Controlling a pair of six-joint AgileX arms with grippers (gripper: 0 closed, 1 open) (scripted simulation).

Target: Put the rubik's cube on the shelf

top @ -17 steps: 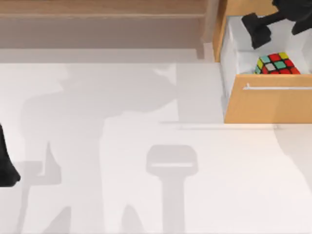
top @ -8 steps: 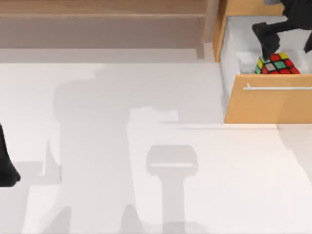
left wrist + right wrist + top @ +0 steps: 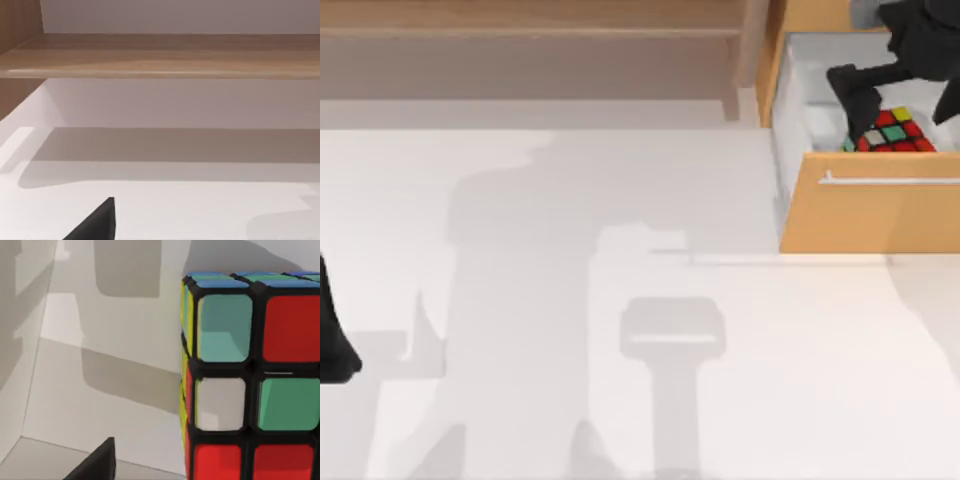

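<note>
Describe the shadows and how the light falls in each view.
Top view: broad soft grey arm shadows lie across the white table, and the right gripper darkens the open drawer over the rubik's cube. Left wrist view: the shelf casts a wide grey band on the table below it. Right wrist view: soft-edged shadows cross the drawer's white walls beside the unevenly lit cube.

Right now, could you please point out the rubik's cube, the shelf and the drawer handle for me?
rubik's cube (image 3: 897, 130), top view, on its stickered upper face.
shelf (image 3: 520, 15), top view, on the long wooden board.
drawer handle (image 3: 890, 180), top view, on the metal bar.
</note>
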